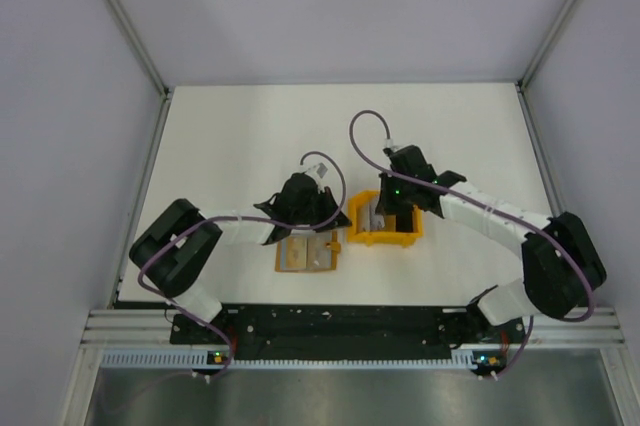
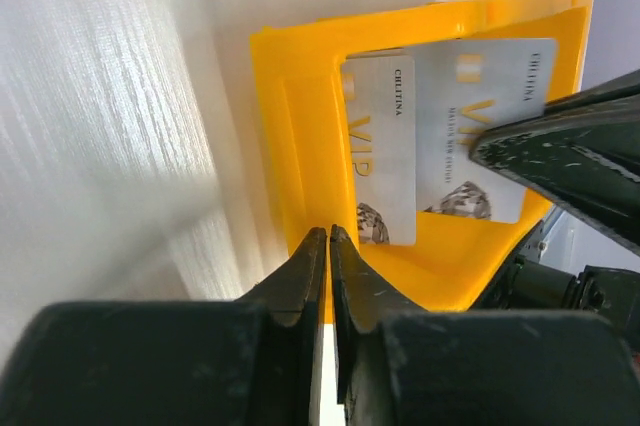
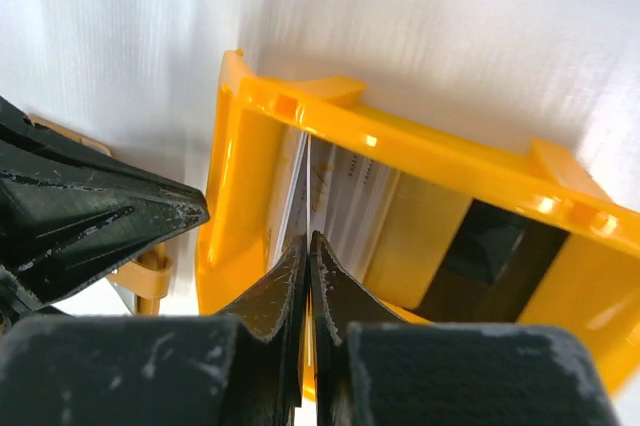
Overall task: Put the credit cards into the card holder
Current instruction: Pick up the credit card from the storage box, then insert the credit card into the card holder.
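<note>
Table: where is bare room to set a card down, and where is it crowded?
Free: the far table, from the left gripper and right gripper to the back wall. Crowded: yellow bin, card holder, grippers together.

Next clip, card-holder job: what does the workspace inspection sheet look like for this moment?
Surface: white table, no marks seen.
Job's things: two pale credit cards lean inside a yellow bin; the card holder lies open beside the bin.
Clutter: nothing seen.
Grippers: left gripper shut and empty, at the bin's left wall; right gripper looks shut on one card's edge in the bin.
Cables: purple cables loop above both wrists.
Surroundings: grey walls; metal rail along the near edge.
</note>
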